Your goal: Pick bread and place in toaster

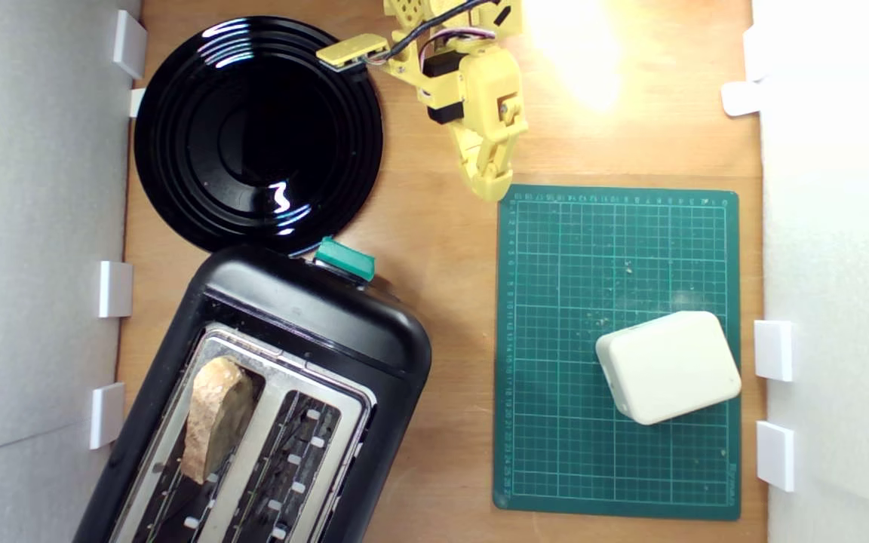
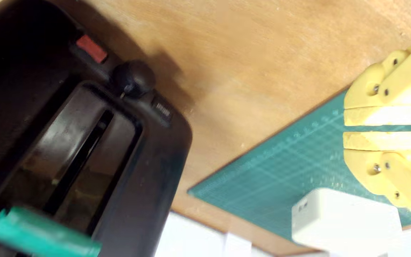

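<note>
The bread (image 1: 216, 415) stands on edge in the slot of the toaster (image 1: 306, 354) nearer the exterior view's left, its brown crust sticking up above the silver top. The toaster's green lever knob (image 1: 344, 260) points toward the plate. My yellow gripper (image 1: 489, 188) hangs over the bare wood between the plate and the green mat, well away from the toaster. Its fingers are shut with only a thin slit between them and nothing held. In the wrist view the gripper (image 2: 348, 128) sits over the mat's edge. That view also shows the toaster (image 2: 148, 171) end-on with its lever knob (image 2: 37, 233); the bread is hidden there.
A round black plate (image 1: 253, 136) lies at the back left of the exterior view, touching the toaster's end. A green cutting mat (image 1: 555, 422) on the right carries a cream rounded block (image 1: 668, 366) and crumbs. White walls with brackets line both sides.
</note>
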`<state>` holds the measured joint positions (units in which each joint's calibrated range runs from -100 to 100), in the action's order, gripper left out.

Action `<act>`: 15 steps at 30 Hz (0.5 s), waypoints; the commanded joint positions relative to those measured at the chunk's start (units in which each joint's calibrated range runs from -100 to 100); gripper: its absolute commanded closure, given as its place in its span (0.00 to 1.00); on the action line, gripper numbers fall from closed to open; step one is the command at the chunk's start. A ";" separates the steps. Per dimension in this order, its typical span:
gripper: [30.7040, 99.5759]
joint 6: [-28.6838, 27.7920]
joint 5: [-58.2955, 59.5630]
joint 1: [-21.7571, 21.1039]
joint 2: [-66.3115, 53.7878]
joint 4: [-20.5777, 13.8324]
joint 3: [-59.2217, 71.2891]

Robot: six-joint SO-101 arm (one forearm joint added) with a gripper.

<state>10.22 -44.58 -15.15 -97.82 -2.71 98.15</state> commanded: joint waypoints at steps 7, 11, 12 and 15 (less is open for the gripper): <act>0.84 0.64 -0.47 0.81 -0.77 -0.37 0.40; 0.84 0.69 -1.67 0.72 -0.77 -0.37 0.49; 0.84 0.74 -2.95 0.64 -0.85 -0.37 0.49; 0.84 0.74 -6.45 0.56 -0.85 -0.28 0.49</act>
<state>10.63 -48.64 -14.97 -97.98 -2.71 98.34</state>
